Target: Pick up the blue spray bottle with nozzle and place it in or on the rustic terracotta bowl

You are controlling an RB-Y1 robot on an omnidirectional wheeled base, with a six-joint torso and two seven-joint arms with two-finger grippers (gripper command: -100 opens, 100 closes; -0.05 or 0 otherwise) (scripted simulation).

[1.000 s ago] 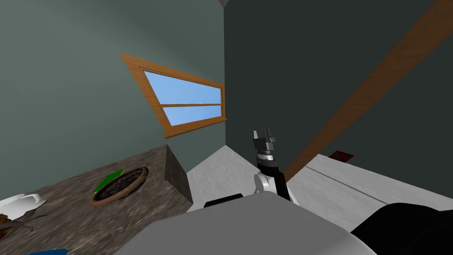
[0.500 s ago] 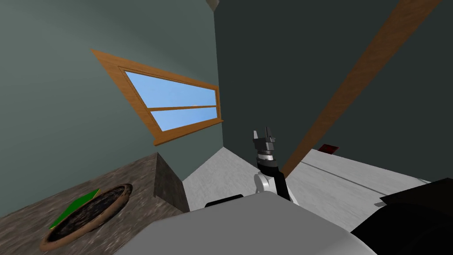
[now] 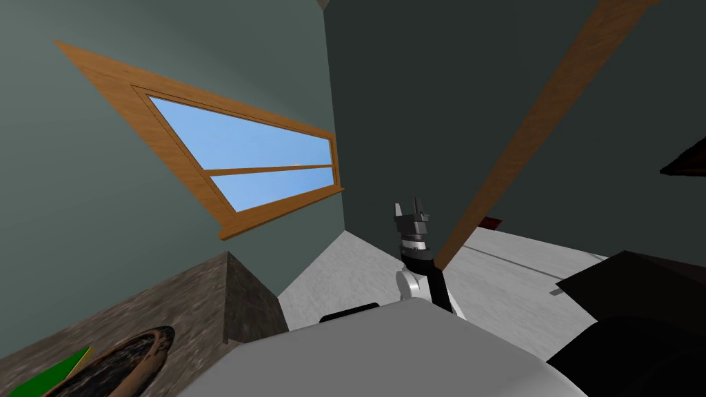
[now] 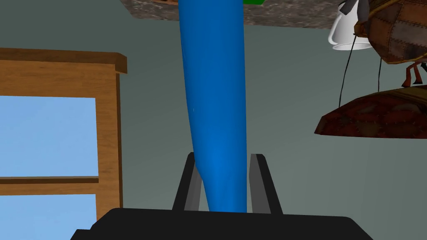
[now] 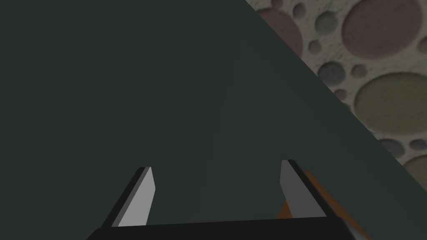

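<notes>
Cut off, covered
The brown bowl (image 3: 120, 358) and the green sheet (image 3: 48, 375) beside it run off the head view's lower edge; the blue bottle (image 4: 214, 96) leaves the left wrist view at its far end, its near end behind the body of the left gripper (image 4: 224, 156).

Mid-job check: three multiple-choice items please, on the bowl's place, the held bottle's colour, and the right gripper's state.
1. The bowl sits: A on the floor; B on the mottled brown counter; C on the window sill.
2. The bottle in the left gripper is: A blue; B yellow; C white.
3. The right gripper is: A shut on the bottle; B shut on the bowl; C open and empty.
Key: 1 B, it rests on the counter top; 2 A, blue body between the fingers; 3 C, fingers apart before a dark wall.
</notes>
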